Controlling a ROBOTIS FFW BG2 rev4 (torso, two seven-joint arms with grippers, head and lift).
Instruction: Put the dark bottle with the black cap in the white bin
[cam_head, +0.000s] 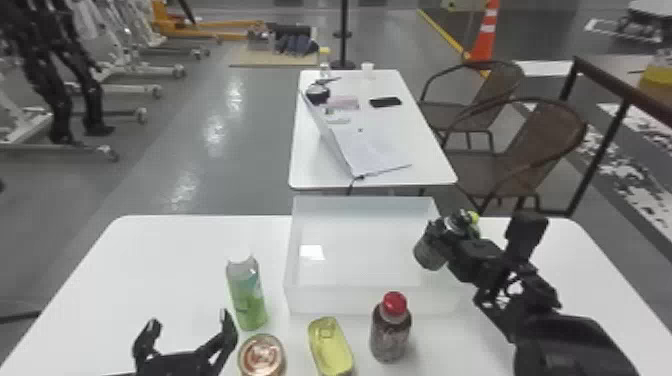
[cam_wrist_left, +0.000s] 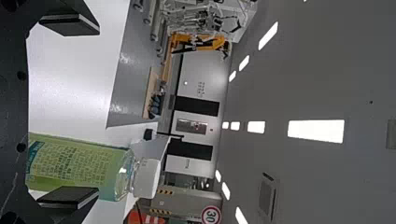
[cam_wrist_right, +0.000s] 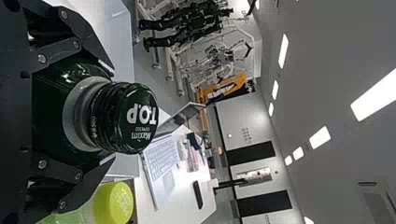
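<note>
- Your R gripper (cam_wrist_right: 112, 115) is pinching the dark btl (cam_head: 429, 254), a finger each side; btl tilted, blk cap (cam_wrist_right: 136, 119) pointing up & back toward the wrist.
- Dark btl is at the R edge of the bin (cam_head: 350, 300), base toward the inside. Height over the floor: can't tell.
- Your L gripper (cam_head: 189, 320) is spread, nothing in it, near the green btl (cam_head: 247, 300), by the table's (cam_head: 165, 260) near-L part.
- Step in hand, my read: placing. Get base fully past the R wall, lower, then let go.
- Risk: base or your fingers catch the R rim if you drop too early; could twist btl loose or shove the bin.
- Risk: tilted release = btl topples & rolls, poss. knocks a wall. Straighten 1st, open low.
- Risk: lime-cap btl (cam_head: 473, 217) is close by your R gripper; wide opening or a sideways swing could knock it.
</note>
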